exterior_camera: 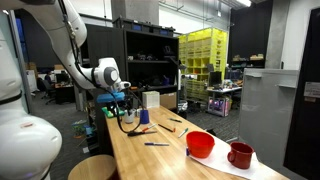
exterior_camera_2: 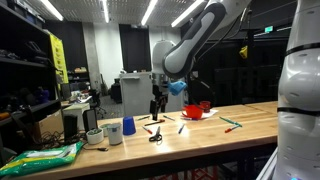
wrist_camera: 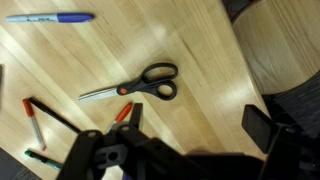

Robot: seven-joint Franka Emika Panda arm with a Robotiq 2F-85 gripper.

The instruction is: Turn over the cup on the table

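End effector (wrist_camera: pixel 195 130) above counter (wrist_camera: pixel 200 40), jaws apparently wide, nothing held. Scissors (wrist_camera: pixel 140 85) directly beneath; blue marker (wrist_camera: pixel 50 17) beyond, print too blurred to read. Blue cup (exterior_camera_2: pixel 128 127) farther along counter, beside white cup (exterior_camera_2: pixel 113 132), outside wrist view. Advice: travel over cup, descend square, pinch rim, lift clear before rotating. No legible labels.

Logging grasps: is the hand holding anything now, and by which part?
Nothing is held: the hand is open and empty above the scissors; the cup sits apart on the table.
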